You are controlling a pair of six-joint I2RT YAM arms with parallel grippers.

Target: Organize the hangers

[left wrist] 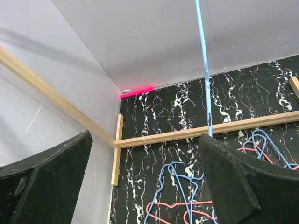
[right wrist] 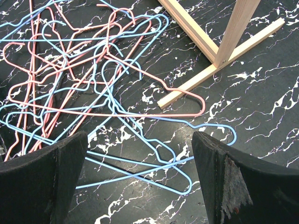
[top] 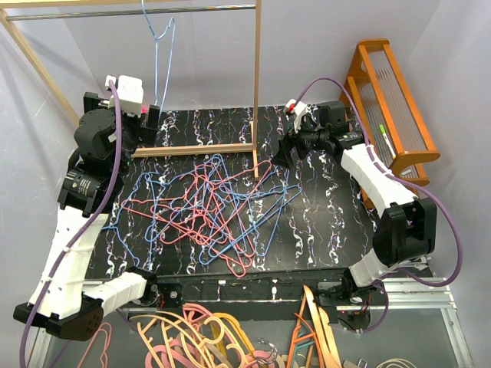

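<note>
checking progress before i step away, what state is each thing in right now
wooden rack: upright
blue hanger: hanging on the rack
hanger pile: tangled, lying flat, not hung
left gripper: open, empty, next to the hanging blue hanger
right gripper: open, empty, above the edge of the pile

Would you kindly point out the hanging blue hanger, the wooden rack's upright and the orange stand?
hanging blue hanger (top: 158,69): top external view, long wire side.
wooden rack's upright (top: 258,77): top external view, mid-post.
orange stand (top: 414,158): top external view, near rail.
</note>
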